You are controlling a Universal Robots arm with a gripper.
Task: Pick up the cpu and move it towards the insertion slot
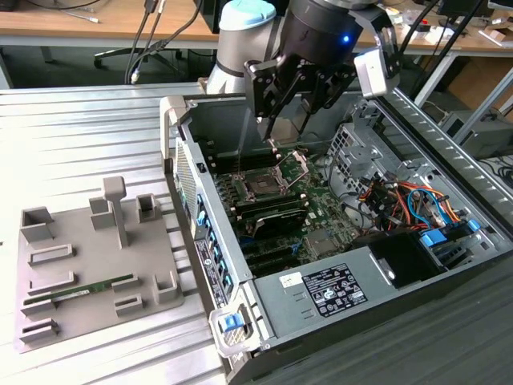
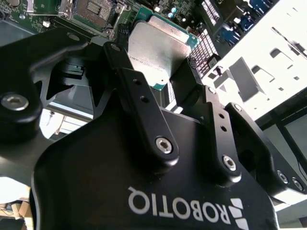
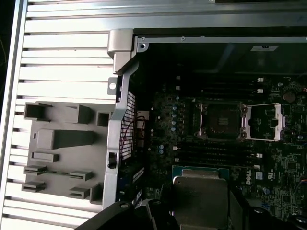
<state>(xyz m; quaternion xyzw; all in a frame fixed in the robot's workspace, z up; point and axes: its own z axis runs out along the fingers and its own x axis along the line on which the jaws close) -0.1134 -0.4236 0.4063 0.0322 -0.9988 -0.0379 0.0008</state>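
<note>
Gripper clamped on the cpu; second wrist view shows the 2 black fingers pressing its opposite edges, silvery lid facing the camera, green rim showing. First wrist view shows the same cpu from above, held in the air over the motherboard, not over the insertion slot; the long memory slots appear between the 2. Slot is empty, its hinged metal bracket flipped open beside it. Exterior view gives the wider layout: gripper hangs inside the open computer case, above the slot with clear air under the fingertips; cpu shows there as a pale plate between the fingertips. Around the slot: open bracket standing up just beside it, drive cage and orange and blue cables toward the exterior view's right, case wall toward its left. Outside the case, on the slatted metal table, a gray fixture holds a green memory stick, well apart from the arm.
</note>
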